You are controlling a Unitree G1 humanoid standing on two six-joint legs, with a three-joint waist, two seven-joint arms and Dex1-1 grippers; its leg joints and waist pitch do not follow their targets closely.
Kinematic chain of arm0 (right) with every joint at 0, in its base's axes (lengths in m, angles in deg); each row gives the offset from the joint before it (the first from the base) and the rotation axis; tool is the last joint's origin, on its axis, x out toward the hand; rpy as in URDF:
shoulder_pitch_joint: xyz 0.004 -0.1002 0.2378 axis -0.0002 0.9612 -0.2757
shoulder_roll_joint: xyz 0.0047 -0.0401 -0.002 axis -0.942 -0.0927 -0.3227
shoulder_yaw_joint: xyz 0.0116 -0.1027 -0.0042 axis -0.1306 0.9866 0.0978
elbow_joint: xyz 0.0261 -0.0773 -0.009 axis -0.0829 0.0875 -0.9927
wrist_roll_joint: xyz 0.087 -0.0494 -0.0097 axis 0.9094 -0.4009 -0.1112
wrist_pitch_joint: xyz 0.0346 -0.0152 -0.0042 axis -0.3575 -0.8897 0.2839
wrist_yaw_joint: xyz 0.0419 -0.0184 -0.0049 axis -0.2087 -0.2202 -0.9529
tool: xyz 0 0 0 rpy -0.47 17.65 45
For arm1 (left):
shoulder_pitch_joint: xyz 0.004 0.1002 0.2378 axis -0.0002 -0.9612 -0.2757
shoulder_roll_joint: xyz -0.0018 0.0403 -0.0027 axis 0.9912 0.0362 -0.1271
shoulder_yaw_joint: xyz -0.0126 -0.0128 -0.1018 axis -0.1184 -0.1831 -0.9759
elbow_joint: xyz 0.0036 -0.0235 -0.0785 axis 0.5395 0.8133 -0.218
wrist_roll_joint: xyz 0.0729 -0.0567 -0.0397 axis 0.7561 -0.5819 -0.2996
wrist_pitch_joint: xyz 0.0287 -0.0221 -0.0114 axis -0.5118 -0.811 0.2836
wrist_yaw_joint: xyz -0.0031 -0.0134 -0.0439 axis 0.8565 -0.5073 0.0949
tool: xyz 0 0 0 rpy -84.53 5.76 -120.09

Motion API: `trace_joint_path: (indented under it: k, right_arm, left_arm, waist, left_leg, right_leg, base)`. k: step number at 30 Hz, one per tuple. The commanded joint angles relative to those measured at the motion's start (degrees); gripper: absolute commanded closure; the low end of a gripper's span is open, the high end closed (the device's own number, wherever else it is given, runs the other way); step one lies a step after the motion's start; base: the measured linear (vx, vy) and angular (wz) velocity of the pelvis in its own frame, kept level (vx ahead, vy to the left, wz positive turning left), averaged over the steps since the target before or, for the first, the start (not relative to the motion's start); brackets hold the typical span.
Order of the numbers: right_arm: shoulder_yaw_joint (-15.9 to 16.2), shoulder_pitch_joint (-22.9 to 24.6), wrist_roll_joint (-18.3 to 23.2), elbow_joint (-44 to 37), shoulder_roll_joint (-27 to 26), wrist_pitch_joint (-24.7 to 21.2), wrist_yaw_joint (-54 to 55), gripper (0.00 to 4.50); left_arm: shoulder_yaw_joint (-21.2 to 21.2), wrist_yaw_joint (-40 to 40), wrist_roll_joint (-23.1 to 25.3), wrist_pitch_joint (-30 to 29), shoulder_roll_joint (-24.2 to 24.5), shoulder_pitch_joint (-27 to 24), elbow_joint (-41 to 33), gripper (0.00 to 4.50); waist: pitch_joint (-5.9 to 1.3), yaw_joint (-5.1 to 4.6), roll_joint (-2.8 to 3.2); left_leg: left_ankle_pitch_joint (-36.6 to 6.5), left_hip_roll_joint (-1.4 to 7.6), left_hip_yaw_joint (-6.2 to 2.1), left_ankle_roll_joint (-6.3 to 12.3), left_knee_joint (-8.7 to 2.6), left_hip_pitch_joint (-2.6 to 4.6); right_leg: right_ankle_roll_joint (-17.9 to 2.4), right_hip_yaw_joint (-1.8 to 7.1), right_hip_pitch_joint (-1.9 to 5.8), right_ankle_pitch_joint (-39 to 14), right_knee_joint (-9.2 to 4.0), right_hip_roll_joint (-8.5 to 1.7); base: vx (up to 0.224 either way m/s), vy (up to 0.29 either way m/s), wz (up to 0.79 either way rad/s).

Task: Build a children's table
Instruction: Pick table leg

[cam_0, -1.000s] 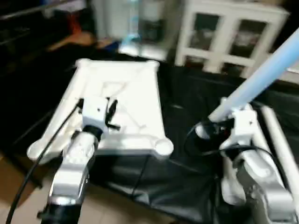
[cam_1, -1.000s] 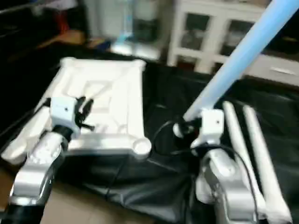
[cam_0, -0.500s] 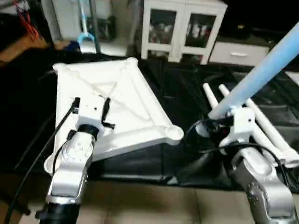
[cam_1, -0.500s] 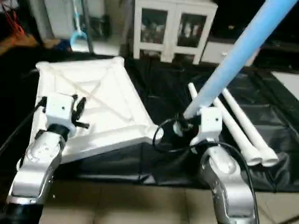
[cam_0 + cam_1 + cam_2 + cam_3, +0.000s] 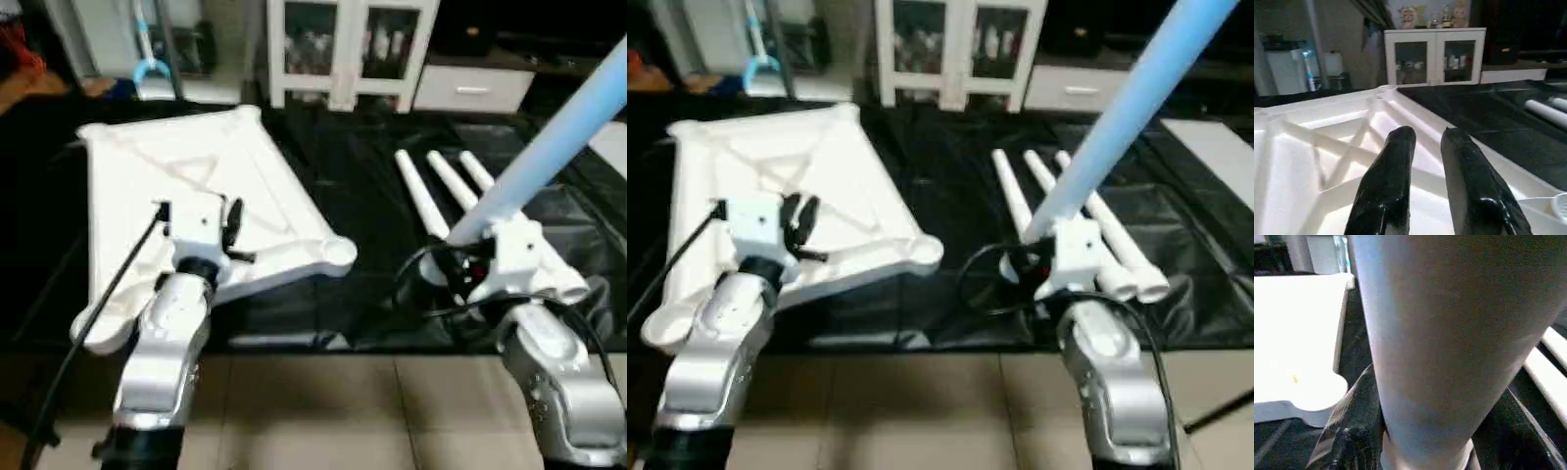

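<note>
You are fitting the first leg (image 5: 1136, 98): right claw (image 5: 1034, 262) grips it, left claw (image 5: 1425, 161), slightly parted, holds nothing, so next aim its end into the near corner socket (image 5: 921, 253) of the children's table (image 5: 774, 186).

White tabletop (image 5: 186, 186) and legs (image 5: 431, 196) on black cover (image 5: 353, 186); white cabinet (image 5: 343, 49).

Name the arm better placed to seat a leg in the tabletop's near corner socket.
Right, probably: the right gripper already holds a leg, beside the near corner socket. The left gripper hovers empty over the tabletop.
</note>
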Motion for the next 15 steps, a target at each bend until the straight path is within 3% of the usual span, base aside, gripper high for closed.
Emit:
trace_joint_path:
  k: [1,2,3,4,5,6,7,8,9,10,11,12,13,14,15]
  right_arm:
    - [-1.12,-0.68,0.22,-0.11,0.30,0.11,0.08,2.64]
    - [-1.23,-0.63,0.18,-0.17,0.32,0.43,0.04,2.64]
    - [-1.26,-0.60,0.17,-0.19,0.36,0.49,0.03,2.64]
    - [-1.27,-0.56,0.05,-0.23,0.48,0.58,0.08,2.64]
    - [-1.22,-0.48,-0.25,-0.29,0.75,0.72,0.06,2.64]
    - [-1.22,-0.48,-0.25,-0.29,0.75,0.72,0.06,2.64]
    - [-1.22,-0.48,-0.25,-0.29,0.75,0.72,0.06,2.64]
    - [-1.17,-0.43,-0.50,-0.33,0.92,0.76,0.03,2.64]
    - [-1.15,-0.39,-0.62,-0.37,0.96,0.78,-0.01,2.64]
    - [-1.13,-0.36,-0.76,-0.41,1.00,0.83,-0.03,2.64]
    - [-1.04,-0.35,-0.88,-0.46,1.02,0.87,0.05,2.64]
    - [-1.04,-0.35,-0.88,-0.46,1.02,0.87,0.05,2.64]
    - [-0.89,-0.32,-1.12,-0.50,1.26,0.97,0.10,2.64]
    - [-0.67,-0.28,-1.45,-0.50,1.55,1.08,0.16,2.64]
    - [-0.67,-0.28,-1.45,-0.50,1.55,1.08,0.16,2.64]
  left_arm:
    - [1.02,-0.18,0.28,-0.01,-0.15,0.82,-0.47,3.37]
    - [1.46,-0.13,0.84,-0.01,-0.22,0.92,-0.47,3.37]
    - [1.58,-0.09,0.98,0.02,-0.24,0.95,-0.46,3.37]
    - [1.71,-0.05,0.80,-0.12,-0.26,0.98,-0.51,3.37]
    - [2.14,-0.11,0.91,-0.38,-0.03,1.03,-0.55,3.37]
    - [2.14,-0.11,0.91,-0.38,-0.03,1.03,-0.55,3.37]
    - [2.14,-0.11,0.91,-0.38,-0.03,1.03,-0.55,3.37]
    - [2.33,-0.24,0.92,-0.27,0.09,1.07,-0.52,3.37]
    - [2.35,-0.26,0.88,-0.28,0.11,1.07,-0.50,3.37]
    - [2.34,-0.28,0.80,-0.26,0.11,1.10,-0.45,3.37]
    - [2.23,-0.41,0.73,-0.27,0.09,1.13,-0.39,3.37]
    - [2.23,-0.41,0.73,-0.27,0.09,1.13,-0.39,3.37]
    - [2.24,-0.47,0.80,-0.32,0.04,1.18,-0.32,3.37]
    - [2.29,-0.64,0.75,-0.36,0.02,1.21,-0.28,3.37]
    - [2.29,-0.64,0.75,-0.36,0.02,1.21,-0.28,3.37]
  waist:
    - [-1.34,-1.24,1.00]
    - [-0.52,0.22,0.90]
    - [-1.36,1.75,-0.35]
    - [-1.72,1.04,-2.61]
    - [-0.47,2.03,-3.74]
    - [-1.35,2.53,-3.27]
    - [-1.76,4.21,-2.96]
    - [-2.31,4.18,-2.66]
    - [-2.79,4.09,-1.17]
    - [-3.44,2.51,0.86]
    - [-4.35,-1.73,2.72]
    - [-5.44,-2.01,2.32]
    - [-5.36,-2.36,1.92]
    - [-5.04,-2.48,1.24]
    - [-4.78,-2.43,1.01]
  left_leg:
    - [-56.23,4.54,-2.26,-3.58,-8.87,2.58]
    - [-60.63,5.82,-0.51,-1.78,-13.42,-0.49]
    - [-53.54,5.23,1.38,0.92,-9.89,2.05]
    - [-45.59,2.79,2.42,0.99,-4.50,4.33]
    - [-21.52,0.15,3.58,3.58,7.90,3.44]
    - [-13.13,0.65,1.17,5.11,9.08,-1.46]
    - [-9.02,0.69,0.29,5.24,7.61,-4.44]
    - [-7.51,0.48,0.81,6.36,4.25,-3.12]
    - [-5.53,0.62,1.22,6.48,1.74,-1.89]
    - [-6.05,2.88,-0.35,7.62,-3.32,3.76]
    - [-12.56,7.96,-7.96,14.29,-5.85,10.43]
    - [-8.95,8.50,-9.42,22.22,-4.06,11.72]
    - [-5.40,8.22,-9.12,25.08,-3.66,11.28]
    - [0.72,7.59,-7.91,28.09,-3.89,10.43]
    - [2.37,6.87,-6.84,28.48,-4.39,9.72]
  right_leg:
    - [-2.72,-1.25,0.76,-26.61,-1.68,-0.33]
    - [-1.84,-1.05,4.51,-13.71,6.74,-0.16]
    - [-1.22,2.52,3.08,-21.02,4.05,-2.01]
    - [-1.73,4.54,0.50,-37.22,-3.34,-4.16]
    - [-4.23,8.48,-0.57,-65.41,-11.76,-10.44]
    - [-5.75,11.07,4.74,-64.17,-11.02,-12.87]
    - [-6.77,10.52,7.37,-53.67,-9.09,-10.92]
    - [-9.93,8.61,7.50,-40.46,-7.92,-7.02]
    - [-11.20,6.76,7.38,-33.42,-7.29,-4.91]
    - [-10.05,2.89,4.05,-19.57,-4.52,-0.59]
    - [-6.04,1.18,-3.21,-13.48,4.71,1.13]
    - [0.06,1.32,-6.27,-8.83,8.18,-0.04]
    - [2.42,1.41,-7.55,-6.47,8.82,-0.56]
    - [4.42,1.56,-9.55,-2.94,9.78,-1.20]
    - [4.43,1.63,-9.97,-1.01,9.74,-1.28]
  base:
    - [-0.043,0.053,-0.11]
    - [-0.061,0.011,-0.06]
    - [-0.061,0.011,-0.06]
    - [0.036,-0.090,0.03]
    - [0.125,-0.058,-0.08]
    - [0.125,-0.058,-0.08]
    - [0.131,0.038,-0.10]
    - [0.136,0.029,0.20]
    - [0.136,0.029,0.20]
    - [0.122,0.049,0.31]
    - [0.164,0.045,0.13]
    - [0.164,0.045,0.13]
    - [0.195,0.013,-0.04]
    - [0.175,0.008,-0.11]
    - [0.175,0.008,-0.11]
